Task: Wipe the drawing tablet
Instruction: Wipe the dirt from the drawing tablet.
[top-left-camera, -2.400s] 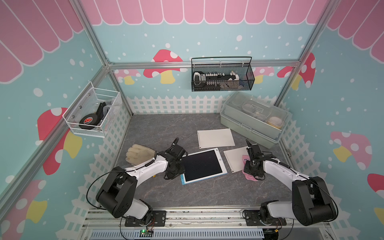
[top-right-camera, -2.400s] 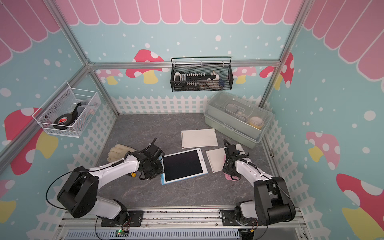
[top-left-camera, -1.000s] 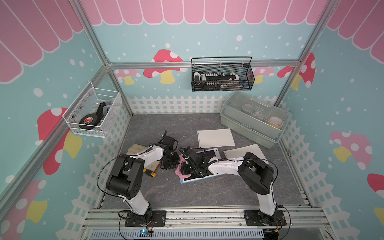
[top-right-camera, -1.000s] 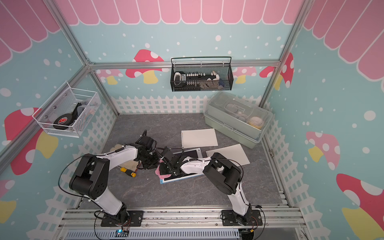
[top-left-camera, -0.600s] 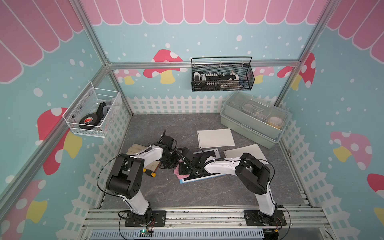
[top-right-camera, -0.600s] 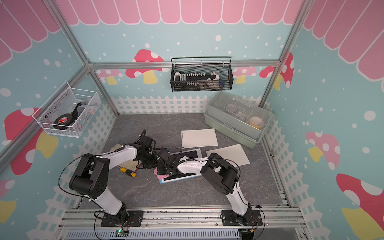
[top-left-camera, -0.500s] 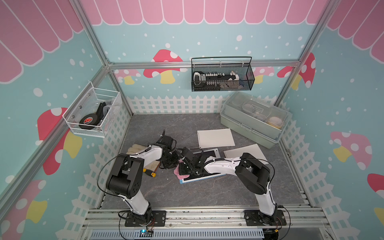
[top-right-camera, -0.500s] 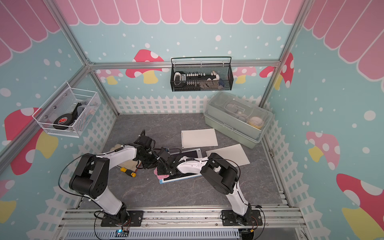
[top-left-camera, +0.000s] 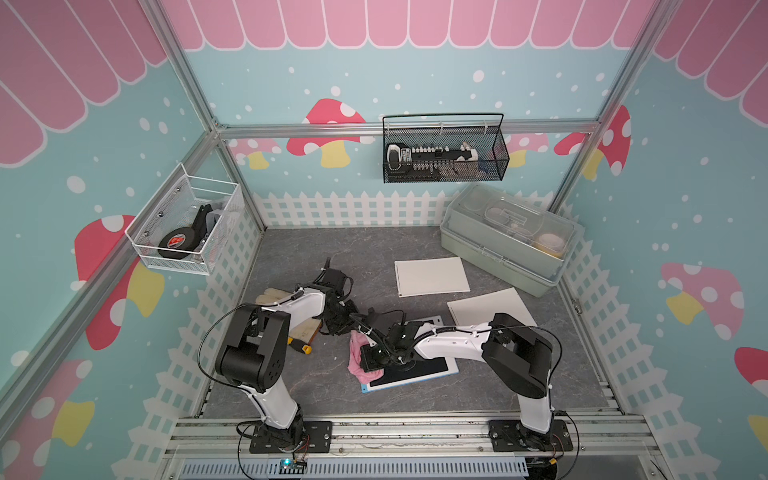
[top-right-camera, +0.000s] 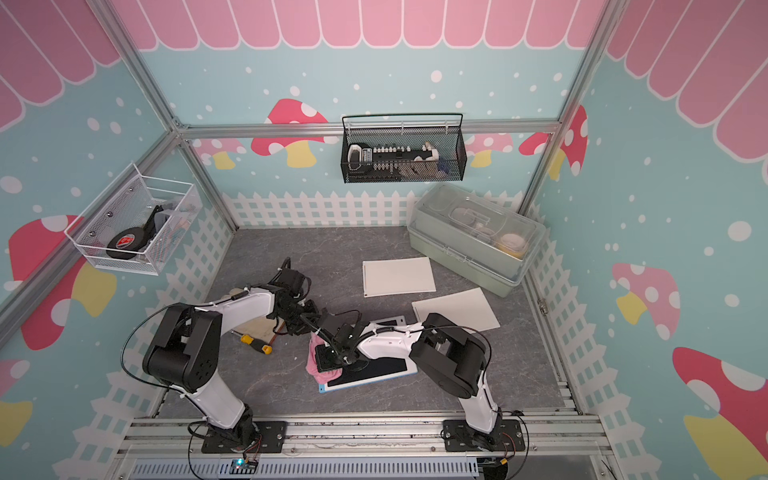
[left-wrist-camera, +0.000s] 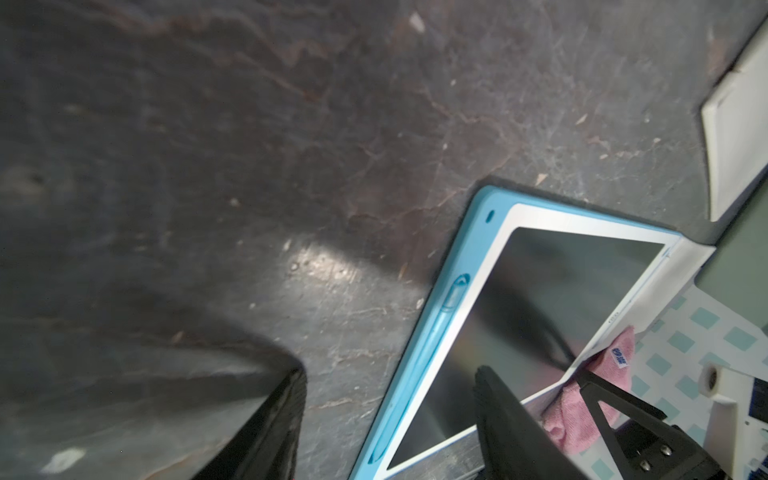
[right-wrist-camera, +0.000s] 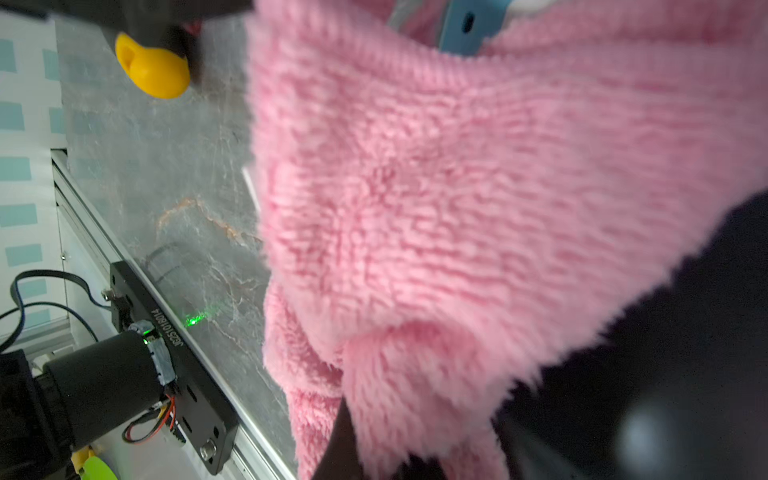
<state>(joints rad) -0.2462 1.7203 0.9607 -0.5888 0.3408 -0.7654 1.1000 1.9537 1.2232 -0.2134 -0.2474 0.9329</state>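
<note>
The drawing tablet (top-left-camera: 419, 371) (top-right-camera: 376, 370), blue-edged with a dark screen, lies flat near the table's front. My right gripper (top-left-camera: 372, 359) (top-right-camera: 326, 357) reaches across it from the right and is shut on a fluffy pink cloth (top-left-camera: 358, 360) (top-right-camera: 316, 368) bunched at the tablet's left edge. That cloth (right-wrist-camera: 457, 187) fills the right wrist view, pinched in the right gripper (right-wrist-camera: 415, 436). My left gripper (top-left-camera: 338, 326) (top-right-camera: 301, 326) sits at the tablet's far-left corner. In the left wrist view the left gripper (left-wrist-camera: 390, 374) is mostly shut, straddling the tablet (left-wrist-camera: 540, 311) edge.
A yellow-handled screwdriver (top-left-camera: 301, 346) and a beige glove (top-left-camera: 270, 298) lie under the left arm. Two white sheets (top-left-camera: 430, 276) (top-left-camera: 490, 307) lie behind the tablet. A pale green toolbox (top-left-camera: 505, 237) stands back right. Wire baskets (top-left-camera: 444, 151) (top-left-camera: 187, 226) hang on the walls.
The right gripper, earlier at the cloth right of the tablet, now stretches across the screen with the cloth at its left edge. In the last second it moved toward the table's front.
</note>
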